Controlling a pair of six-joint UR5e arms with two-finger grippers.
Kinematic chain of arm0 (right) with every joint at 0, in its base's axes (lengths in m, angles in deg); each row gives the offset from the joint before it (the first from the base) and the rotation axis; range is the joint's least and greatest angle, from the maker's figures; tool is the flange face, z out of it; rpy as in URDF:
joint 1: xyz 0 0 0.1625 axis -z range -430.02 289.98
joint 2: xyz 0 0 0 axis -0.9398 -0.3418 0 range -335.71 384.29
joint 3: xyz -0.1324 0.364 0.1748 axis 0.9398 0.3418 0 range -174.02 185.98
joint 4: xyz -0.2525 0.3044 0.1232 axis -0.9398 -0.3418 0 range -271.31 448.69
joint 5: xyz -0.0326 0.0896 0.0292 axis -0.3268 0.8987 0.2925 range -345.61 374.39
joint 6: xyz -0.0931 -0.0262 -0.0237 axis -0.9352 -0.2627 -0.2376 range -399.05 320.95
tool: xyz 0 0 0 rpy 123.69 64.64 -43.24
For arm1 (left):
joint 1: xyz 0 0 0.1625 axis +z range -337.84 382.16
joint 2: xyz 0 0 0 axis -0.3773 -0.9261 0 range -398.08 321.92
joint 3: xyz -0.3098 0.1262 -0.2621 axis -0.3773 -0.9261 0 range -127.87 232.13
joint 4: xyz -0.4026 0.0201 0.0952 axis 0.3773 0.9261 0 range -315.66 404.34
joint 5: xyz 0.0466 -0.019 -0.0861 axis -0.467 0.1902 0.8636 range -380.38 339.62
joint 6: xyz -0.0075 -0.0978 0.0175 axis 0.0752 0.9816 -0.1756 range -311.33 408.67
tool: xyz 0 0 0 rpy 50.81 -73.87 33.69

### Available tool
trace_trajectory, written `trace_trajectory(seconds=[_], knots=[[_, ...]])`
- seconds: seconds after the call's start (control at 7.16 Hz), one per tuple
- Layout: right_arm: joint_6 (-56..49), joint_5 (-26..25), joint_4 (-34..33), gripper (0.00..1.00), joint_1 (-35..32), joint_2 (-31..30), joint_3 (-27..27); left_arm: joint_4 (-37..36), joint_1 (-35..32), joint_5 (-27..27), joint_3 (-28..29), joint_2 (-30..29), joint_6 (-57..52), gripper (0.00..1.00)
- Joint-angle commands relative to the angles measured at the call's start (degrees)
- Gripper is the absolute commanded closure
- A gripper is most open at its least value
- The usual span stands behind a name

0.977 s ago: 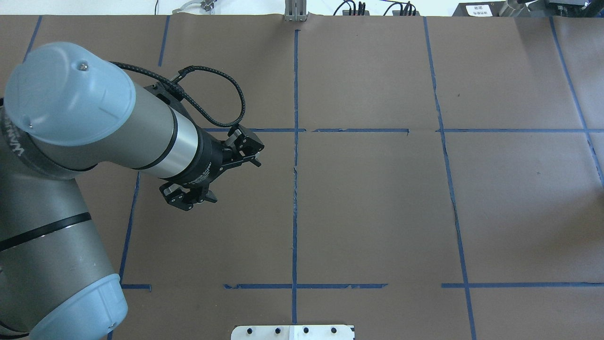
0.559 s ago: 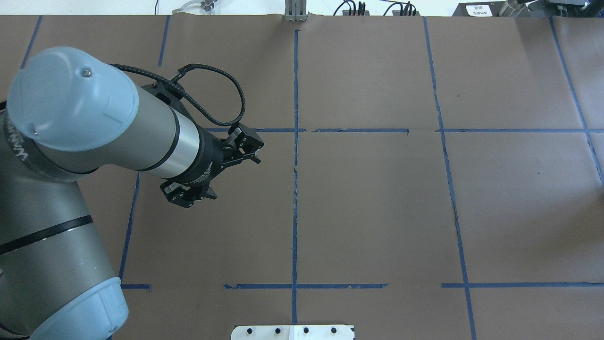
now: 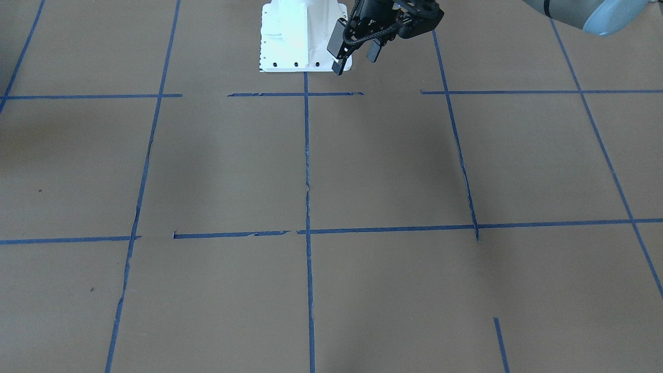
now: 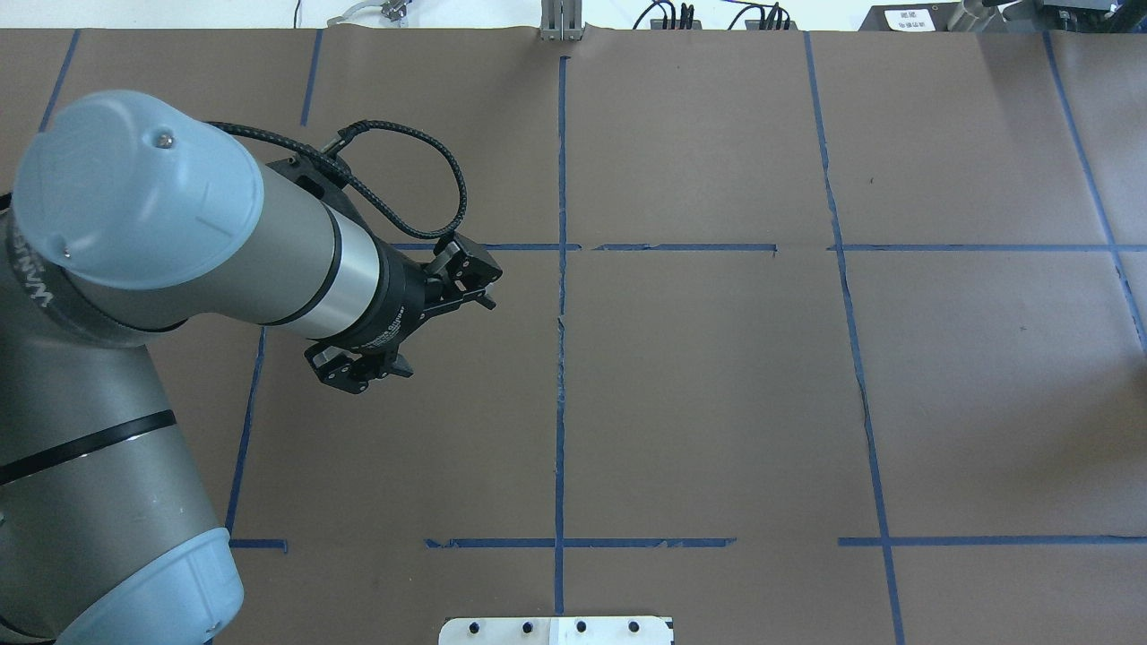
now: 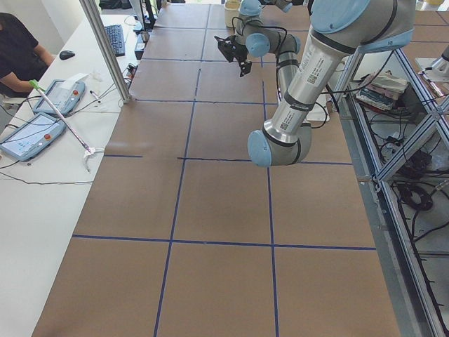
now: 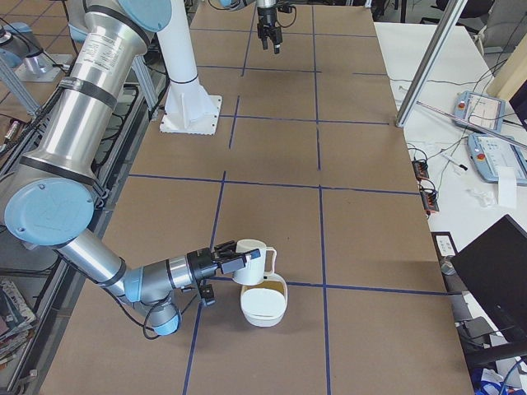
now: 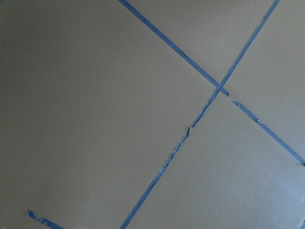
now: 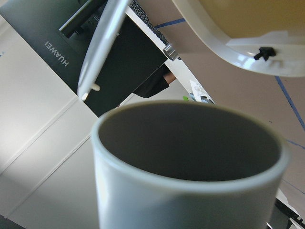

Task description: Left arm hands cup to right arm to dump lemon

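The white cup [image 6: 249, 261], handle to the right, is at the tip of my near right arm in the exterior right view, just above the rim of a white bowl [image 6: 263, 306] with a yellowish inside. My right gripper [image 6: 227, 263] touches the cup; I cannot tell whether it is shut. The right wrist view shows the cup's grey inside [image 8: 190, 143] close up, with no lemon visible, and the bowl [image 8: 248, 52] above it. My left gripper [image 4: 448, 336] is open and empty above the brown table; it also shows in the front view [image 3: 356, 54]. The lemon is not in view.
The table is covered in brown paper with blue tape lines [image 4: 561, 358]. The white robot base [image 3: 303, 36] stands at the near edge. A metal post [image 6: 428, 58], teach pendants [image 6: 486, 107] and a monitor [image 6: 494, 271] sit on the side table. An operator [image 5: 17, 49] sits at the far side.
My left arm held still. The gripper stays open and empty.
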Motion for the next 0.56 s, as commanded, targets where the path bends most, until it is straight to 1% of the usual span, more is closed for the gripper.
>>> trace_trajectory(seconds=[0.0,0.14,0.28,0.42], knots=[[-4.5,4.0,-3.3,0.89,-1.0,1.3,-0.7,0.0,-0.1,0.0,0.0,0.2,0.0,0.00],[-14.8,5.9,-8.8,0.88,-1.5,3.2,-2.9,0.0,-0.1,0.0,0.0,0.2,0.0,0.00],[-19.8,5.8,-18.3,0.88,-1.9,3.6,-9.8,0.0,-0.1,0.0,0.0,0.2,0.0,0.00],[-20.5,5.8,-25.5,0.88,-2.0,3.3,-13.2,0.0,-0.1,0.1,0.0,0.2,0.0,0.00]])
